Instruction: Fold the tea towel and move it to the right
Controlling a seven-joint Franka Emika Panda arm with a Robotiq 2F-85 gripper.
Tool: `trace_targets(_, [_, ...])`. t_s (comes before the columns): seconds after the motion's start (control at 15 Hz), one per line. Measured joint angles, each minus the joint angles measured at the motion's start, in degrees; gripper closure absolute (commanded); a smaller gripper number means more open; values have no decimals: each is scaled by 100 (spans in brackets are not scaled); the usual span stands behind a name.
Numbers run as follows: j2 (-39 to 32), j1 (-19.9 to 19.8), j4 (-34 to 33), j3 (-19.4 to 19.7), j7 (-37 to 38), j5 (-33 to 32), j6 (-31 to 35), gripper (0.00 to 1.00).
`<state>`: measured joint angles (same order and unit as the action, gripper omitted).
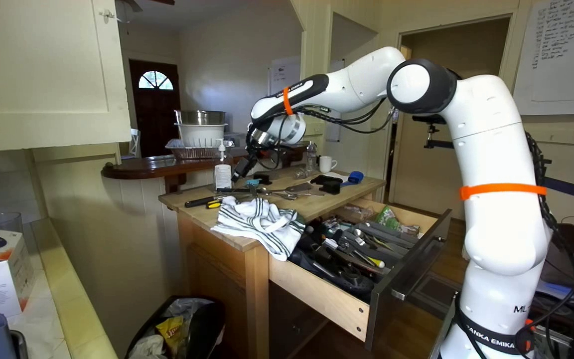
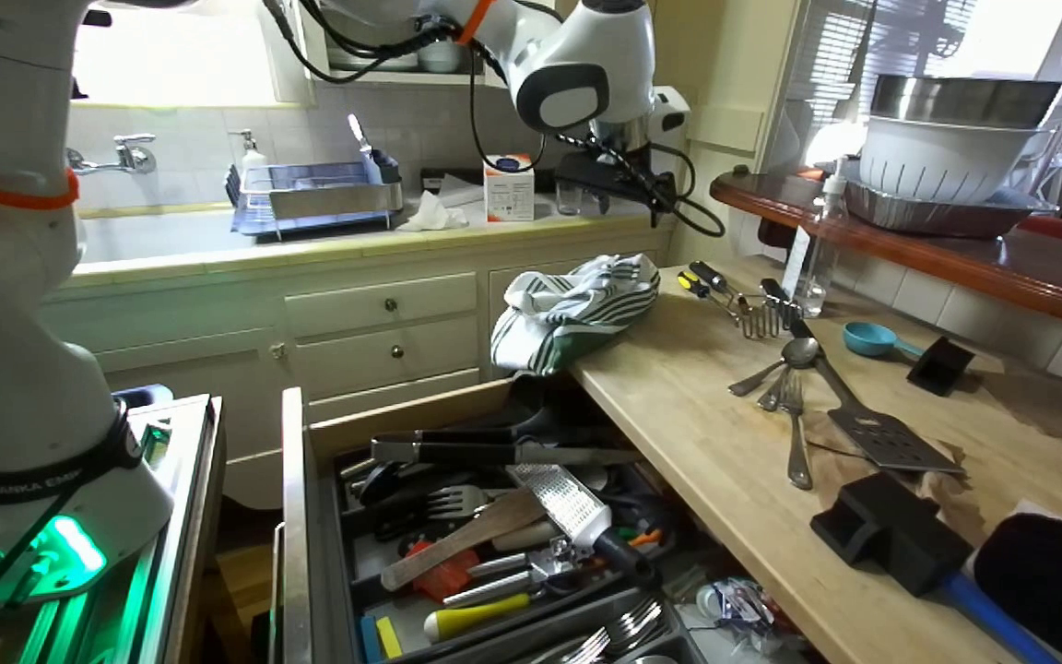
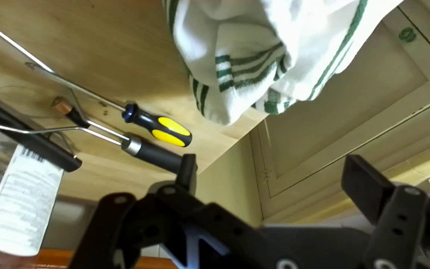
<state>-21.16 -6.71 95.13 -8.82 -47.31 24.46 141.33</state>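
Observation:
The tea towel is white with dark green stripes. It lies crumpled on the near corner of the wooden countertop, and part of it hangs over the edge beside the open drawer. It also shows in an exterior view and at the top of the wrist view. My gripper is raised above the countertop, apart from the towel, near the soap bottle. In the wrist view the gripper's fingers are wide apart with nothing between them. It shows small and dark in an exterior view.
An open drawer full of utensils juts out below the towel. A yellow-black handled tool, a black handle and a clear soap bottle lie near the gripper. A spatula and spoons rest further along. A raised wooden shelf borders the countertop.

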Motion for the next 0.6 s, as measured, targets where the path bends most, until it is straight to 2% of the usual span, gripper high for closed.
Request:
trace_targets(0.4, [264, 0, 606, 514, 596, -1006, -88, 0])
trace_targets(0.6, [250, -22, 791, 576, 826, -1048, -379, 0])
